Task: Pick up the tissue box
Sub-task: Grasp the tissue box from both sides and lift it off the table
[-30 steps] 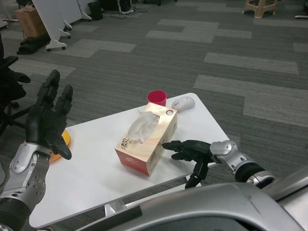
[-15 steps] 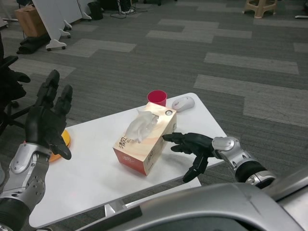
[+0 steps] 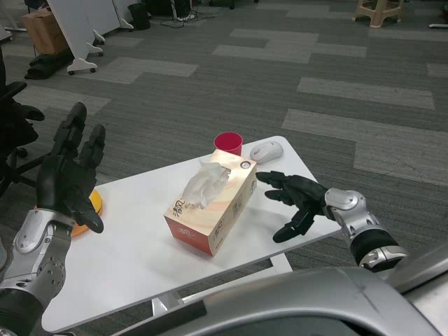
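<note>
The orange and cream tissue box [image 3: 213,204], with a white tissue sticking out of its top, lies at an angle in the middle of the white table [image 3: 133,245]. My right hand [image 3: 297,196] hovers just right of the box with its fingers spread, a small gap between the fingertips and the box's side; it holds nothing. My left hand [image 3: 68,171] is raised above the table's left end, fingers spread and pointing up, well clear of the box.
A red cup [image 3: 227,143] stands just behind the box. A white computer mouse [image 3: 266,150] lies at the far right corner. An orange disc [image 3: 89,208] lies at the left edge, partly behind my left hand. Grey carpet surrounds the table.
My right hand has risen and pulled back to the right from the box's near side. The box has slid slightly left. My left hand has not moved.
</note>
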Available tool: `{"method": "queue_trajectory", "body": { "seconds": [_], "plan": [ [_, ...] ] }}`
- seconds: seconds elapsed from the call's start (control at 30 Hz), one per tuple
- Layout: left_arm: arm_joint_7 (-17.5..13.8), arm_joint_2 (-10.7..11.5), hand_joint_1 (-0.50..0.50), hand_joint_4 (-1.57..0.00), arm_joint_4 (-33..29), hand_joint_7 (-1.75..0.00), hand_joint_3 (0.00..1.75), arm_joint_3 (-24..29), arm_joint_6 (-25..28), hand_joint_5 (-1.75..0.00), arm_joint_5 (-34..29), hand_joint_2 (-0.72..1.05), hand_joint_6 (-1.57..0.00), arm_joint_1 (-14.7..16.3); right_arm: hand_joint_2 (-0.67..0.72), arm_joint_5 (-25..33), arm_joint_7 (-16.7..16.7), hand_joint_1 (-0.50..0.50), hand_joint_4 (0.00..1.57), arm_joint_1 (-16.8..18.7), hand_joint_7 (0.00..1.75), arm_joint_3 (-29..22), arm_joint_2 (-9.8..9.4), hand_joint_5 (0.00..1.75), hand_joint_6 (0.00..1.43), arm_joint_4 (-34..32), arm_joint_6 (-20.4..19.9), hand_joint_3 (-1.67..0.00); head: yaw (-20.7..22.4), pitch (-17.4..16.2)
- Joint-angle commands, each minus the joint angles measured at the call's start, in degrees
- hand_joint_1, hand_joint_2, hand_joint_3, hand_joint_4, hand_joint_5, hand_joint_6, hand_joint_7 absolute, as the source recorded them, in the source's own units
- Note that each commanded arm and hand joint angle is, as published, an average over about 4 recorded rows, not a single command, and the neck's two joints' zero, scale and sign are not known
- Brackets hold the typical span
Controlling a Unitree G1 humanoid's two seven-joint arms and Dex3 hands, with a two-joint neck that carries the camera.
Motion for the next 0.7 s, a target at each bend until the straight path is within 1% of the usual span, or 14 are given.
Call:
{"method": "queue_trajectory", "body": {
  "seconds": [0.03,0.2,0.33,0.43,0.5,0.63,0.7],
  "plan": [
    [-0.03,0.57,0.50,0.00,0.09,0.00,0.09,0.27,-0.56,0.00,-0.30,-0.64,0.00,0.10,-0.03,0.44,-1.31,0.17,0.00,-2.79,0.00,-1.35,-0.47,0.29,0.00,0.95,-0.11,-0.63,0.24,0.18],
    [-0.03,0.57,0.50,0.00,0.09,0.00,0.02,0.45,-0.62,0.00,-0.30,-0.64,0.00,0.14,-0.03,0.46,-4.72,0.17,0.00,-6.31,0.00,-1.88,-0.47,0.29,0.00,4.59,-0.51,-0.63,0.48,0.29],
    [-0.03,0.66,0.50,0.00,0.09,0.00,0.09,0.38,-0.62,0.00,-0.37,-0.64,0.00,0.21,-0.05,0.31,-7.53,0.12,0.00,-8.88,0.00,-1.61,-0.47,0.29,0.00,8.46,-0.59,-0.63,0.46,0.29],
    [-0.03,0.79,0.50,0.00,0.09,0.00,0.09,0.32,-0.62,0.00,-0.39,-0.64,0.00,0.17,-0.10,0.20,-9.33,0.11,0.00,-11.03,0.00,-1.50,-0.39,0.29,0.00,11.78,-0.92,-0.63,0.52,0.40],
    [-0.03,0.79,0.50,0.00,0.09,0.00,0.04,0.27,-0.62,0.00,-0.39,-0.64,0.00,0.12,-0.10,0.16,-10.83,0.10,0.00,-12.48,0.00,-1.50,-0.17,0.29,0.00,14.02,-1.23,-0.63,0.64,0.45],
    [-0.03,0.74,0.50,0.00,0.09,0.00,0.07,0.23,-0.62,0.00,-0.39,-0.64,0.00,0.17,-0.10,0.16,-12.89,0.08,0.00,-14.99,0.00,-1.50,0.10,0.29,0.00,18.19,-1.45,-0.63,0.80,0.54],
    [-0.03,0.74,0.50,0.00,0.09,0.00,0.04,0.27,-0.62,0.00,-0.39,-0.64,0.00,0.25,-0.10,0.16,-13.95,0.08,0.00,-16.04,0.00,-1.50,0.19,0.29,0.00,20.35,-1.63,-0.63,0.74,0.66]
  ]
}}
